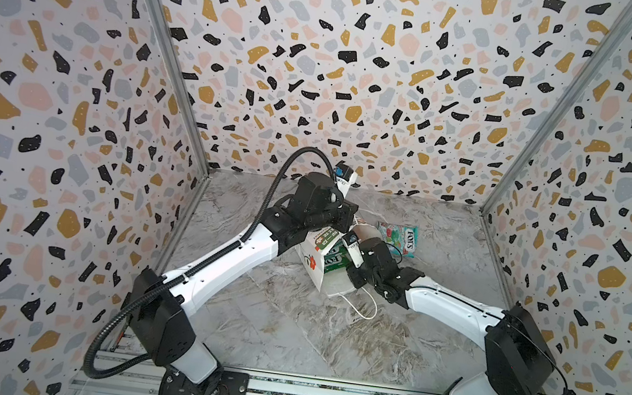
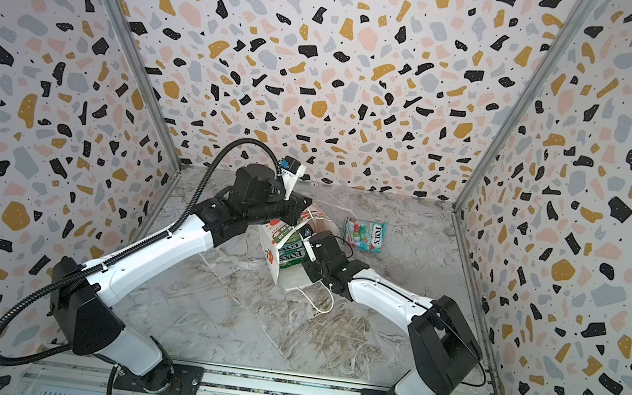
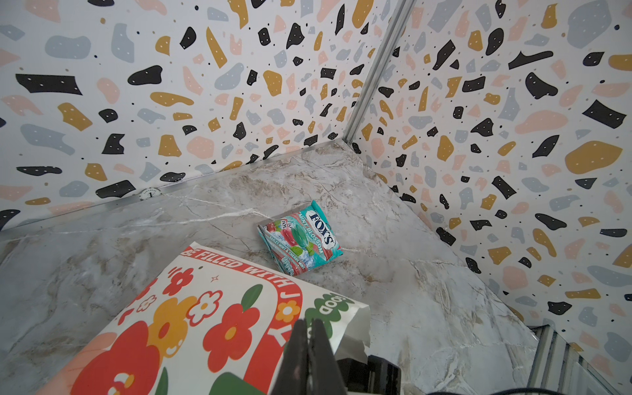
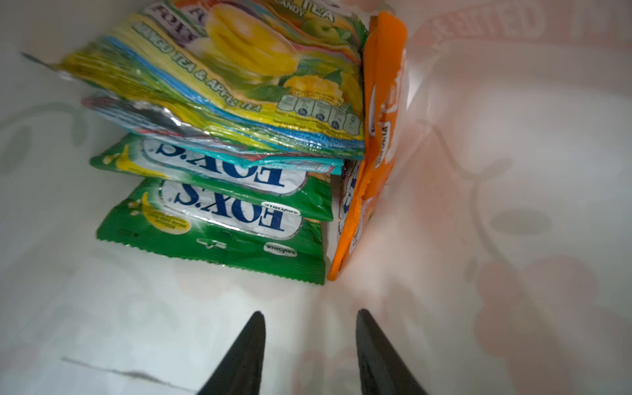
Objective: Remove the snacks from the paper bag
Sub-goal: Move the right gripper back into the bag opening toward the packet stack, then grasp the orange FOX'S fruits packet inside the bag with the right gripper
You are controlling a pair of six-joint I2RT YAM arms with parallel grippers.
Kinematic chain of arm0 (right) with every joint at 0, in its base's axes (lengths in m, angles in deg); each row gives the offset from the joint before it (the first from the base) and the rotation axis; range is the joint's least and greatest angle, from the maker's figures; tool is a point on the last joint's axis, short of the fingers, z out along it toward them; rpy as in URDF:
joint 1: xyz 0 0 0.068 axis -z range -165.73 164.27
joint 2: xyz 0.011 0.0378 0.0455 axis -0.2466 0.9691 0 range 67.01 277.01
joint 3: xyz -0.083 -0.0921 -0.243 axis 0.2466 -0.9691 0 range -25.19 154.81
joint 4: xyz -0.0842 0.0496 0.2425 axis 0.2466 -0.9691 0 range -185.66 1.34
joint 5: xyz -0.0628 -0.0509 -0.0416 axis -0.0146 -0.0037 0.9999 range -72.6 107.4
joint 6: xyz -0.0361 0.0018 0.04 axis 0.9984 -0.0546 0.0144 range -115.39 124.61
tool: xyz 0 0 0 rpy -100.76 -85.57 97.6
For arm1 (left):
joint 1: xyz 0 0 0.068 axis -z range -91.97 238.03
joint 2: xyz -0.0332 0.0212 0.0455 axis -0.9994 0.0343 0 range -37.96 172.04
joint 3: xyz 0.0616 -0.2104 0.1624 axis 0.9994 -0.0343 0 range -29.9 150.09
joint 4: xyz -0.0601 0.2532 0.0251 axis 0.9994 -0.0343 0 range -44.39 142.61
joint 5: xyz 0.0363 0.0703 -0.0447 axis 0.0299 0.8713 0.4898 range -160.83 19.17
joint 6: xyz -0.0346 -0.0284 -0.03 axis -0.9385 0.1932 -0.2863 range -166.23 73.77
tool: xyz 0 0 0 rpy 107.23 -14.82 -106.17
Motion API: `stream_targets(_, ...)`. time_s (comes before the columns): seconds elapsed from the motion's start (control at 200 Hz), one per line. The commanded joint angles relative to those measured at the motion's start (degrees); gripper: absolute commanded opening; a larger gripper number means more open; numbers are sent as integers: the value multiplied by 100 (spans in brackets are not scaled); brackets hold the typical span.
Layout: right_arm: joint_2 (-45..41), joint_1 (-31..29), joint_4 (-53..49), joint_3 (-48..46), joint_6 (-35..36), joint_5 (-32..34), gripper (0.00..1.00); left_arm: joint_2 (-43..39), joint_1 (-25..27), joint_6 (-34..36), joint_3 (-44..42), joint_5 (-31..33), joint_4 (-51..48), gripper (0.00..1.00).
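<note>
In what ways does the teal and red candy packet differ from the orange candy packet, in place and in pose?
The teal and red glossy packet lies on the marble table, outside the white flowered paper bag; the orange glossy packet is inside that bag. The teal packet lies flat, face up, alone; the orange packet sits edge-on against the stacked packets. Both are flat and glossy.

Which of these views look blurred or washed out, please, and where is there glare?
Right wrist view: the paper bag wall washed out, soft, the yellow packet smeared, the green packets sharper, glare on their silvery ovals. Left wrist view: the teal packet is crisp. Both top views: evenly lit, no strong glare.
</note>
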Motion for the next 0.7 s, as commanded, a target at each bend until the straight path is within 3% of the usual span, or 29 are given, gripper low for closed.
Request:
stream_targets(0.0, 137, -27, 151, 349, 48, 408, 43, -100, 14, -3, 207, -81, 182, 0)
stream_targets(0.426, 847, -20, 323, 758, -39, 1075, 35, -128, 15, 39, 252, -118, 124, 0)
stream_targets(0.696, 1052, 111, 425, 878, -53, 924, 35, -158, 15, 69, 268, -127, 88, 0)
